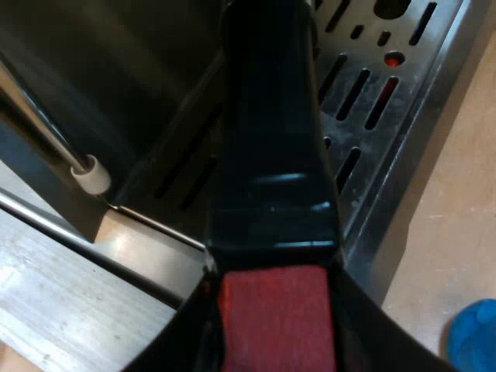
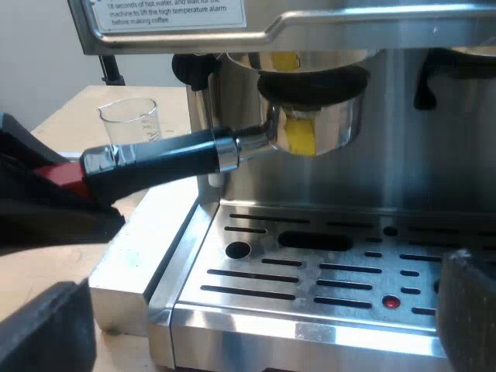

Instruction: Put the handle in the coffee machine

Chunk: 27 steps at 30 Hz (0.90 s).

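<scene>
The holder's dark handle [image 1: 271, 132] runs out over the drip tray [image 1: 372, 85], and my left gripper [image 1: 275, 310] is shut on its red end [image 1: 275, 318]. From the right wrist view, the holder's metal basket [image 2: 314, 116] sits just below the espresso machine's [image 2: 434, 170] brew head. Its handle [image 2: 155, 159] slants away from the machine front into the left gripper [image 2: 46, 194]. My right gripper [image 2: 256, 325] hangs open before the drip tray [image 2: 310, 279], nothing between its fingers [image 2: 46, 329].
A measuring glass [image 2: 130, 120] stands on the wooden table beyond the handle. The steam wand with its white tip [image 1: 91, 174] hangs beside the machine body. A blue tamper [image 1: 474, 337] rests on the table near the drip tray's edge.
</scene>
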Motion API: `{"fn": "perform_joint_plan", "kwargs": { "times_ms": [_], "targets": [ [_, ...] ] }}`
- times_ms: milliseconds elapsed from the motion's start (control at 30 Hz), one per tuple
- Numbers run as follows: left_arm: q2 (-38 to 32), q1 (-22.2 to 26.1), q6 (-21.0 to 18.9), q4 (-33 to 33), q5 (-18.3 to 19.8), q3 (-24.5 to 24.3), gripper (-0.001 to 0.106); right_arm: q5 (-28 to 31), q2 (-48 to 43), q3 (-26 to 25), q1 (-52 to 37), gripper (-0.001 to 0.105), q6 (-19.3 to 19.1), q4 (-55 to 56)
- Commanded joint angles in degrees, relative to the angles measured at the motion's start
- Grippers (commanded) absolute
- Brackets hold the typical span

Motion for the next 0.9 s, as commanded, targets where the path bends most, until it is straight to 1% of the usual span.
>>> {"fn": "perform_joint_plan", "kwargs": {
  "times_ms": [33,133,400,567,900],
  "targets": [
    [-0.5,-0.1,0.0,-3.0,2.9,-0.8,0.000,0.4,-0.3,-0.1,-0.4,0.090,-0.7,-0.4],
    [-0.5,0.1,0.0,-4.3,2.9,-0.8,0.000,0.4,-0.3,-0.1,-0.4,0.090,-0.7,-0.4],
    [-0.4,0.5,0.4,-4.5,3.3,-0.8,0.000,0.4,-0.3,-0.1,-0.4,0.090,-0.7,-0.4],
    [-0.4,0.5,0.6,-6.4,3.3,-0.8,0.000,0.4,-0.3,-0.1,-0.4,0.090,-0.7,-0.4],
    [-0.4,0.5,0.6,-8.0,3.3,-0.8,0.000,0.4,-0.3,-0.1,-0.4,0.090,-0.7,-0.4]
  ]
}}
